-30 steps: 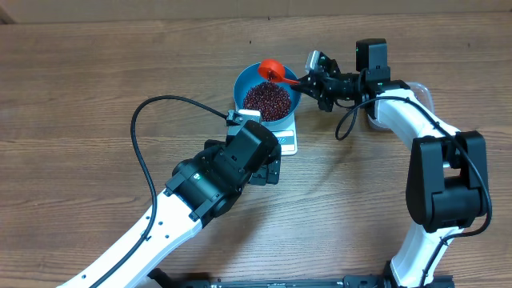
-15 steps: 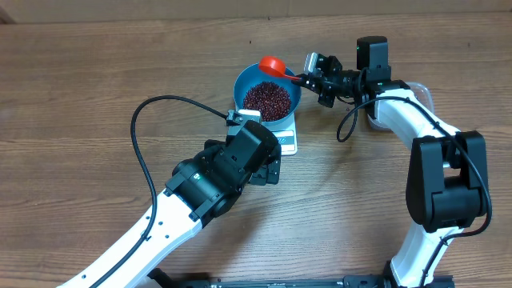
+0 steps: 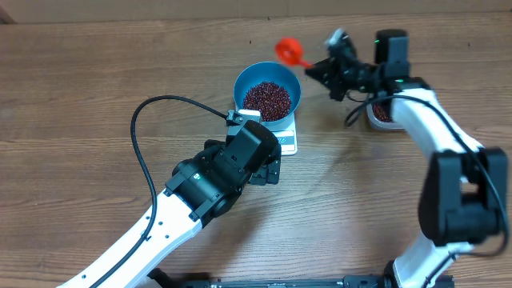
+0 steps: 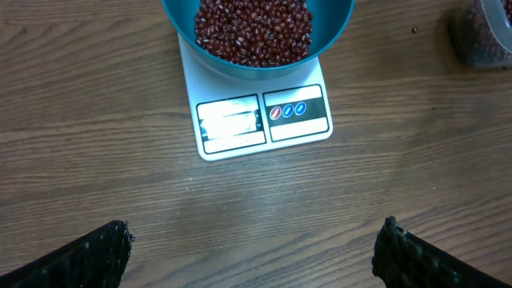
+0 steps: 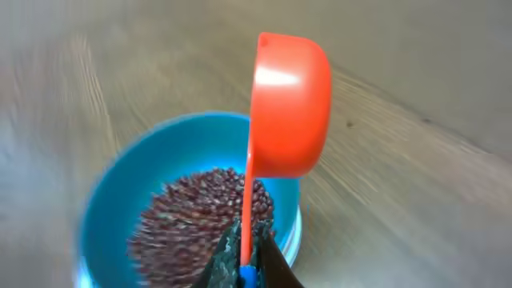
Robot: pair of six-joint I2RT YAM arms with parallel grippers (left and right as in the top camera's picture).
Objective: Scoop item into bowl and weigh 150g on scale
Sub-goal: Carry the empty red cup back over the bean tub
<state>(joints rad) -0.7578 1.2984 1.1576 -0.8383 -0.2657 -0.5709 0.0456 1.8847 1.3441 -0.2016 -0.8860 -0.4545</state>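
Observation:
The light-blue bowl [image 3: 242, 80] stands on the white scale [image 3: 286, 142], holding a heap of dark red beans [image 3: 266, 98]. My right gripper [image 3: 322, 69] is shut on the handle of an orange scoop [image 3: 288, 50], held in the air to the right of and beyond the bowl. In the right wrist view the scoop [image 5: 290, 104] is tipped on its side above the bowl [image 5: 120, 192], and the view is blurred. My left gripper [image 4: 252, 244] hangs open over bare wood in front of the scale [image 4: 264, 120], with the bowl [image 4: 332, 36] and beans [image 4: 252, 28] ahead.
A clear plastic tub [image 3: 382, 114] with more beans sits under the right arm, right of the scale; the left wrist view shows that tub [image 4: 484, 36] at its top right corner. A black cable [image 3: 144, 136] loops over the table left of the left arm.
The right gripper has carried the scoop up off the bowl's rim and away to the right. The left arm has not moved.

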